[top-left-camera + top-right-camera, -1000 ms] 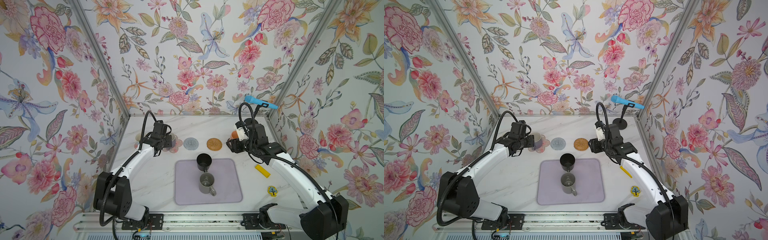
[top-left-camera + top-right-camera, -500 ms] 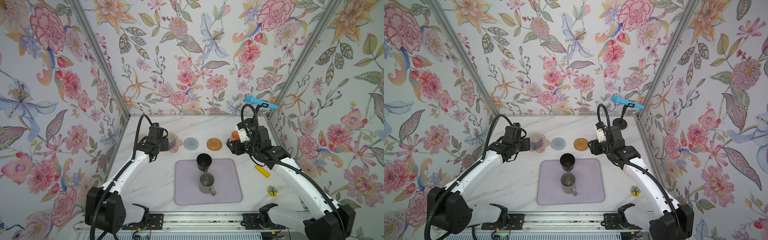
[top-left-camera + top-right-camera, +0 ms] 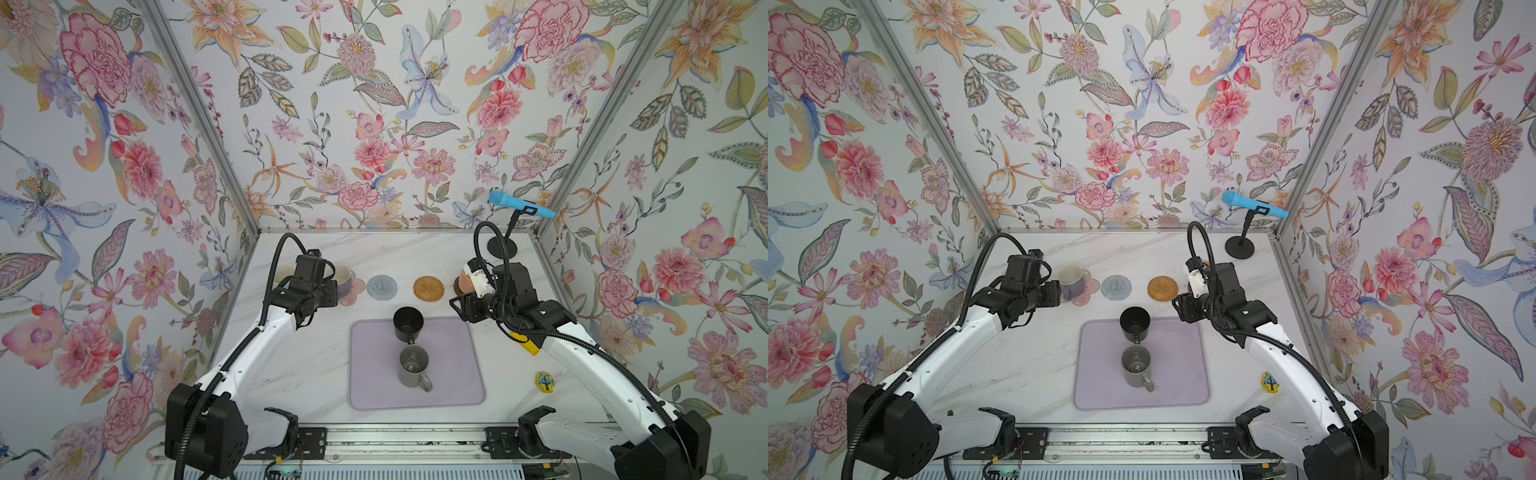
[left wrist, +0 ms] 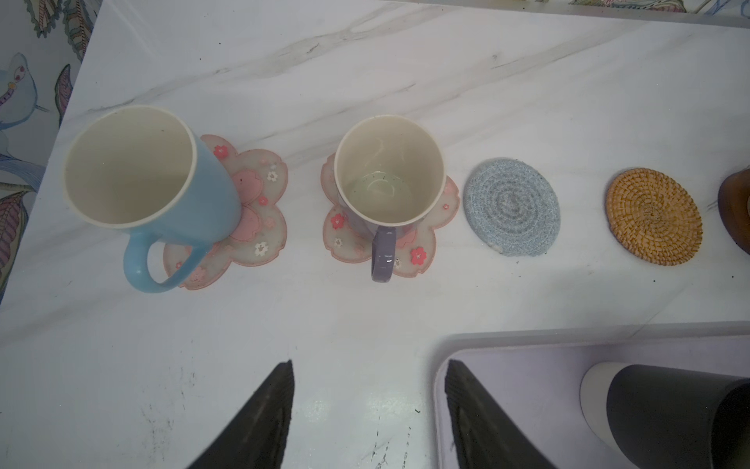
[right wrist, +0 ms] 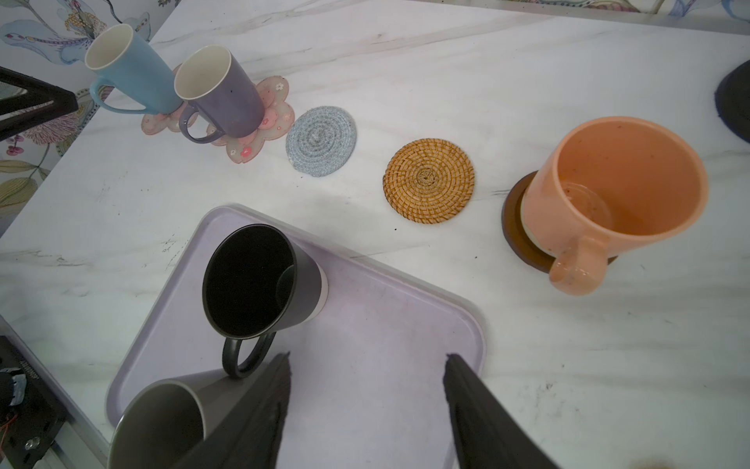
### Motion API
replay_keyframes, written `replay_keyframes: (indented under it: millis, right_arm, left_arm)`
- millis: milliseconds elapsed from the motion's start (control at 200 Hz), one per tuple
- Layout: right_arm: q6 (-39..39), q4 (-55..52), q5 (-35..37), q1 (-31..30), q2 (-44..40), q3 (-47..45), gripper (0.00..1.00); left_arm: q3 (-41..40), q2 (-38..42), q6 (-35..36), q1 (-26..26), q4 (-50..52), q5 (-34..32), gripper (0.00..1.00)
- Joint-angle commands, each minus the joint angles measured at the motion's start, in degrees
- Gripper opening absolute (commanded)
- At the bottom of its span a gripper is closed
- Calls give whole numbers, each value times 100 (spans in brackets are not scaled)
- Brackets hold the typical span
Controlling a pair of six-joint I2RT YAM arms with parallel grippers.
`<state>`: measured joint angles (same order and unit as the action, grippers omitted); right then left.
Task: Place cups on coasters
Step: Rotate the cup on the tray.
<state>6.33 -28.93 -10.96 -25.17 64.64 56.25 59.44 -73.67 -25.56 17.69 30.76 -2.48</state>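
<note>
My left claw [image 4: 369,365] is spread wide and has nothing in it. It hangs over the white table [image 4: 203,345], just beside the far left corner of the lilac mat [image 3: 453,365]. My right claw [image 5: 368,357] is spread apart too, with nothing between its fingers. It hangs near the far right corner of the mat.

Two mugs stand on the mat. The black mug [image 5: 259,284] is by the middle of the mat's far edge, and its handle points to the near edge. The grey mug [image 3: 411,365] stands in the middle of the mat, just beside that handle.

Five coasters lie in a row on the table past the mat's far edge. Way out past the far left corner is a pink flower coaster [image 4: 259,227], and the light blue mug [image 4: 162,182] stands on it. Closer to that corner is the second pink flower coaster [image 4: 422,251], with the purple-grey mug [image 4: 389,170] on it. Both mugs are cream inside. Straight past the far edge, the grey ringed coaster [image 4: 511,207] and the woven tan coaster [image 4: 653,217] lie bare. Past the far right corner is the dark brown wooden coaster [image 5: 515,231], and the peach mug [image 5: 621,195] stands on it.
</note>
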Motion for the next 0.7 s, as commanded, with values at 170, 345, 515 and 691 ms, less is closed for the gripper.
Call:
replay_keyframes:
  millis: [170, 345, 515, 691]
  right_arm:
    - [257, -20, -460, -129, -208, -272, 61]
    - [466, -42, -1112, -253, -54, -311, 58]
    - [589, 20, -1572, -289, -246, -426, 58]
    - [638, -30, -1607, -305, -208, -570, 58]
  left_arm:
    - [507, -260, 397, 59, 351, 390, 62]
    - [468, -297, -11, 72, -63, 688, 62]
    - [-383, 113, -443, 79, -876, 705, 62]
    - [-339, -61, -307, 110, -872, 375, 62]
